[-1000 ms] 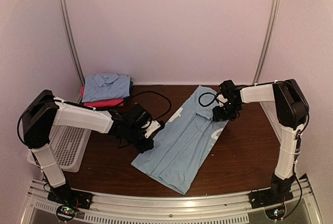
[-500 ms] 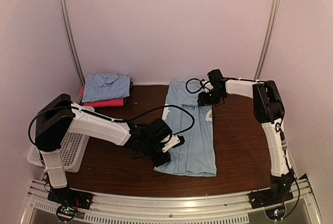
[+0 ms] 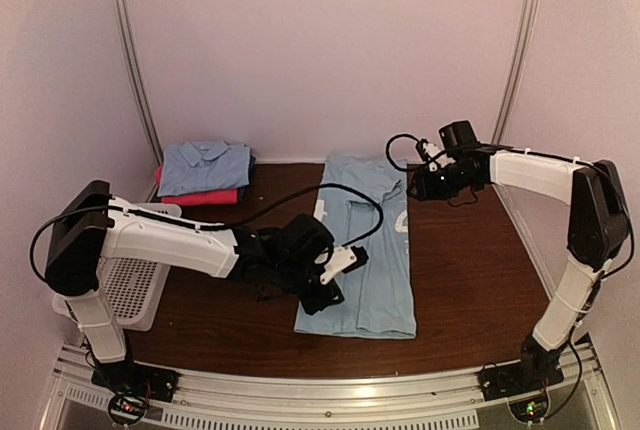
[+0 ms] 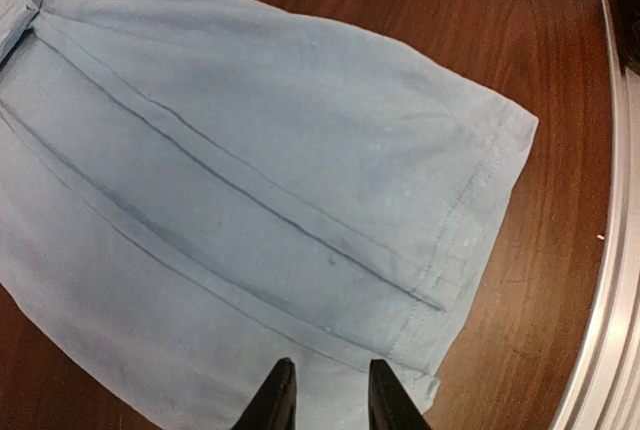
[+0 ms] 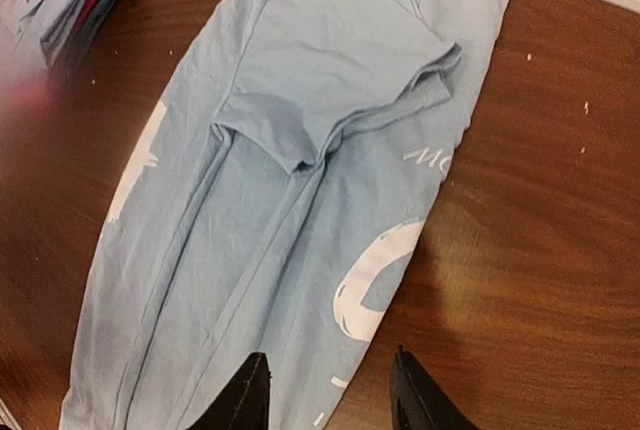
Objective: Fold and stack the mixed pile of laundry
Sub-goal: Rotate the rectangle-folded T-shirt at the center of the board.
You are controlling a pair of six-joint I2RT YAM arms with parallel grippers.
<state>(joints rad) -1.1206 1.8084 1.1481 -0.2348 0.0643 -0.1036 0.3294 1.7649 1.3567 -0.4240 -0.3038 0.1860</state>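
Note:
A long light blue shirt with white print point(image 3: 365, 250) lies flat on the brown table, folded lengthwise, with one sleeve folded in near its far end point(image 5: 330, 100). My left gripper point(image 3: 328, 298) hovers over the shirt's near left part, close to the hem point(image 4: 470, 210). Its jaws stand slightly apart with nothing between them point(image 4: 328, 395). My right gripper point(image 3: 420, 188) hangs beside the shirt's far right edge, open and empty point(image 5: 328, 390), above the white print point(image 5: 375, 275). A folded light blue collared shirt point(image 3: 205, 164) tops the stack at the back left.
A magenta cloth point(image 3: 200, 196) lies under the folded collared shirt. A white perforated basket point(image 3: 130, 285) stands at the table's left edge beneath the left arm. A metal rail point(image 3: 330, 390) runs along the near edge. Bare wood point(image 3: 470, 270) lies right of the shirt.
The shirt went from lying diagonally to lying straight, front to back. My left gripper moved right along its near end. My right gripper drew back to the right, off the shirt, its jaws narrowing.

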